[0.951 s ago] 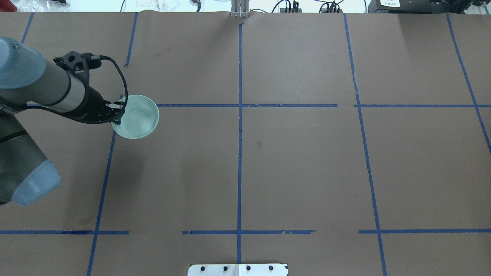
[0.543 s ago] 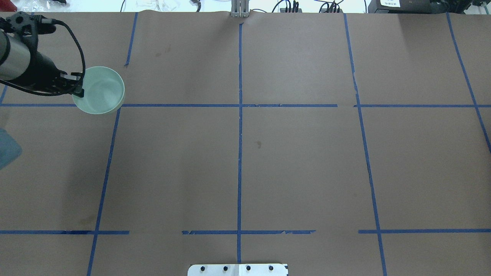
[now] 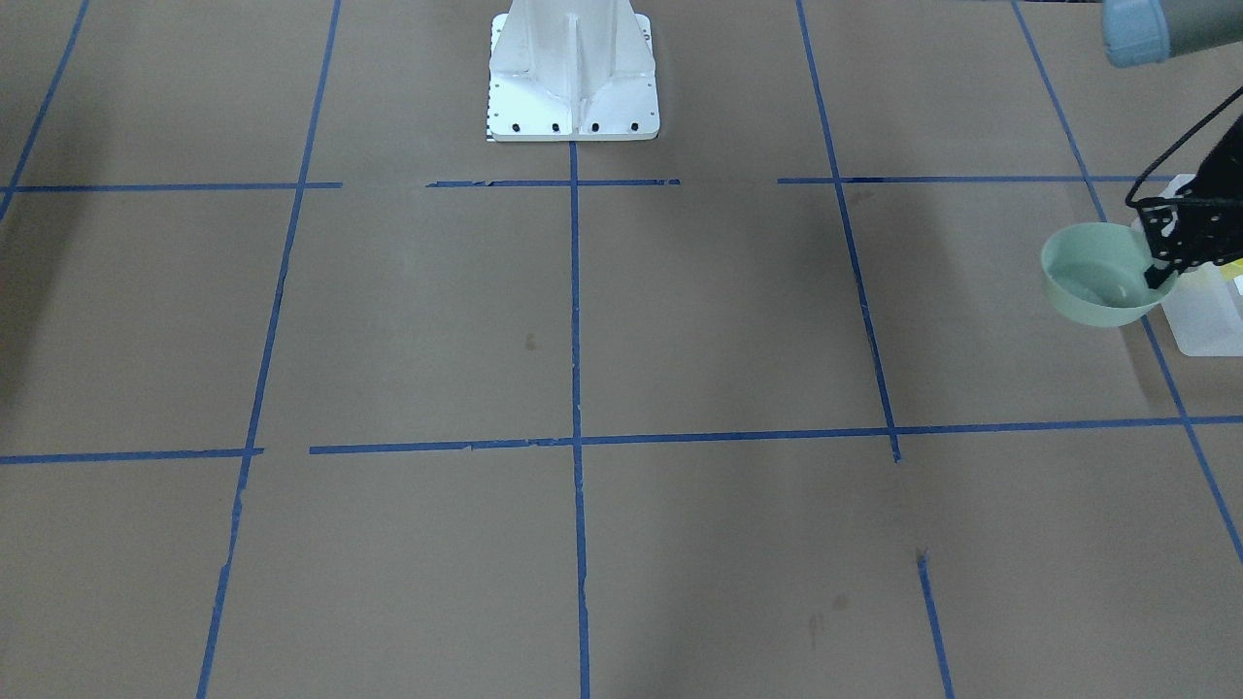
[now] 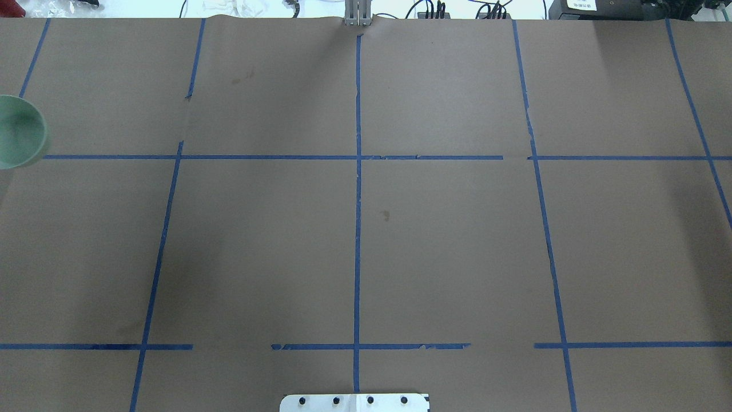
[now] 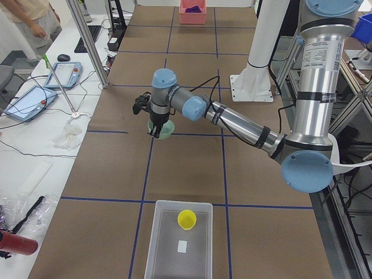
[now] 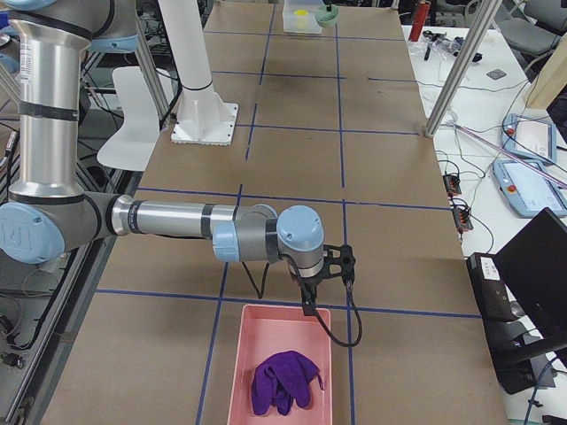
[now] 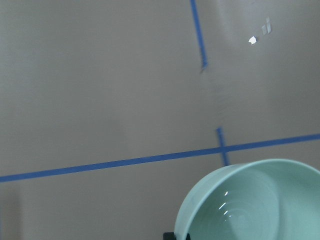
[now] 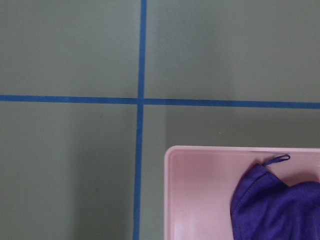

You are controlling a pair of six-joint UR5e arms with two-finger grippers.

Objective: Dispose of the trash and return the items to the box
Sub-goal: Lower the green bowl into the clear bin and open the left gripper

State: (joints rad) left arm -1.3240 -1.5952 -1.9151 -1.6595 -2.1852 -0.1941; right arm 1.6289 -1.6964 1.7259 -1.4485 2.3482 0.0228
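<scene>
**Clerk:** Item one, the bowl?

**Checker:** Bowl [image 3: 1092, 282]: round, pale mint green, nothing in it. The left gripper [image 3: 1158, 277] is clamped over its rim on the side toward the box. It is carried opening-up above the brown paper of the table [image 4: 457, 240], at the robot's left end. In the overhead view only part of it shows, at the left edge.

**Clerk:** Item two, the box?

**Checker:** Box [image 5: 174, 264]: frosted white, rectangular, straight-walled, at the same end of the table. The bowl is near it but outside its walls.

**Clerk:** Contents?

**Checker:** One yellow cup [image 5: 186, 219], upright, toward the box's inner end. One small white slip [image 5: 182, 246], flat on the floor of the box, just beside the cup.

**Clerk:** Right gripper?

**Checker:** Right gripper [image 6: 307, 308]: at the opposite end, pointing down over the near rim of the pink tray [image 6: 275, 332]. Only the side camera shows it, and its own wrist camera shows no fingers, so I cannot tell whether it is wide or closed.

**Clerk:** Tray contents?

**Checker:** One purple cloth [image 6: 283, 385], crumpled, lying in the end of the tray away from the gripper.

**Clerk:** Fixtures?

**Checker:** White pedestal [image 3: 573, 73], bolted at the robot's edge of the table. Blue tape [image 4: 357, 229] in grid lines across the paper.
</scene>
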